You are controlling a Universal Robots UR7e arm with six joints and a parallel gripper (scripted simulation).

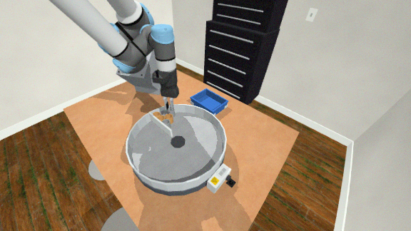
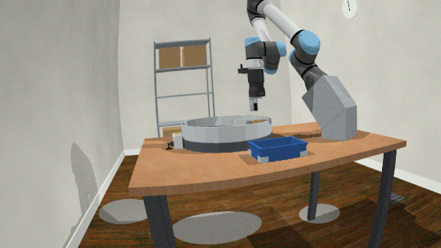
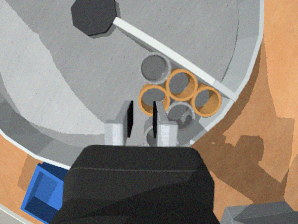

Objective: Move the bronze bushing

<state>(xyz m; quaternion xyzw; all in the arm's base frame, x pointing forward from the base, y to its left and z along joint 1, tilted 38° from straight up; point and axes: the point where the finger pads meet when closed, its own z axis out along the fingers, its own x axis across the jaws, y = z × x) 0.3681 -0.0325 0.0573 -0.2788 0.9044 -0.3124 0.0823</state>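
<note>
A grey round turntable [image 1: 176, 142] stands on the table. Several bushings lie in a cluster [image 1: 164, 117] by its rim, against a white divider bar. In the wrist view three are bronze [image 3: 181, 83] [image 3: 154, 94] [image 3: 208, 100] and three are grey [image 3: 154, 67] [image 3: 178, 112]. My gripper [image 1: 168, 106] [image 2: 253, 107] hangs above this cluster, a little over the rim height. Its fingers stand partly apart with nothing between them. The blue crate [image 1: 209, 100] [image 2: 277, 148] sits on the table beside the turntable and is empty.
The turntable has a raised white rim and a dark hub [image 1: 178, 142]. A white control box [image 1: 218, 180] is attached to its side. The arm's grey pedestal [image 2: 329, 109] stands on the table. A black drawer cabinet [image 1: 242, 46] is behind the crate.
</note>
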